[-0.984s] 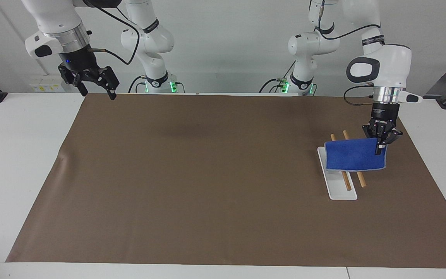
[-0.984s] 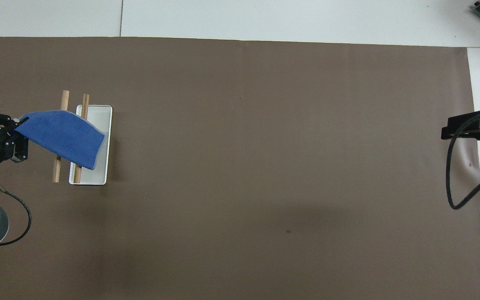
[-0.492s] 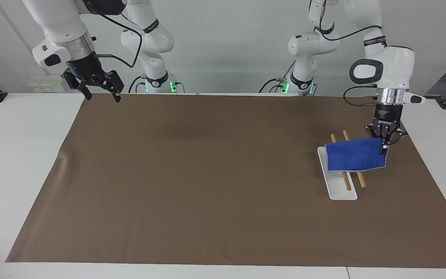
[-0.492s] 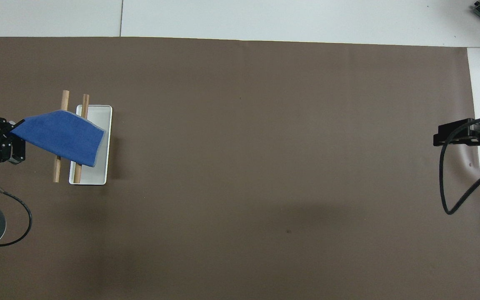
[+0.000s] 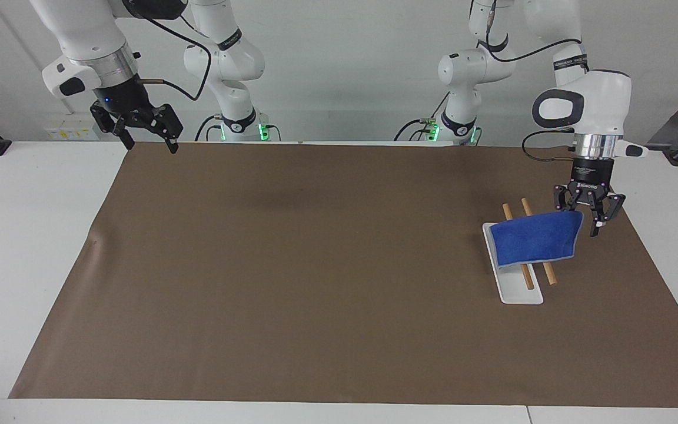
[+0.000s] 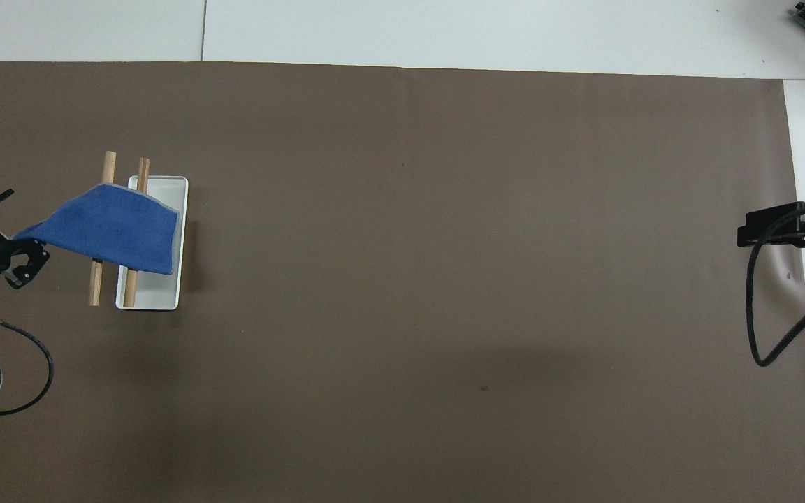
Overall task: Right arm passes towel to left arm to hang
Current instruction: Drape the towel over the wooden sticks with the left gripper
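The blue towel (image 5: 536,241) hangs over the two wooden rods (image 5: 548,272) of the white rack (image 5: 518,291), toward the left arm's end of the table. My left gripper (image 5: 586,217) is opening beside the rack, its fingers spread on either side of the towel's raised corner. In the overhead view the towel (image 6: 119,227) drapes over both rods (image 6: 107,166), and its corner reaches in between the fingers of the left gripper (image 6: 3,234). My right gripper (image 5: 149,143) is open and empty, waiting over the mat's edge at the right arm's end.
A brown mat (image 5: 315,265) covers most of the white table. The rack's white base (image 6: 165,202) lies flat on it. The right arm's black cable (image 6: 759,314) hangs over the mat's edge.
My left gripper is opening around the towel's corner. The towel still hangs over the rods. The right gripper has shifted only slightly.
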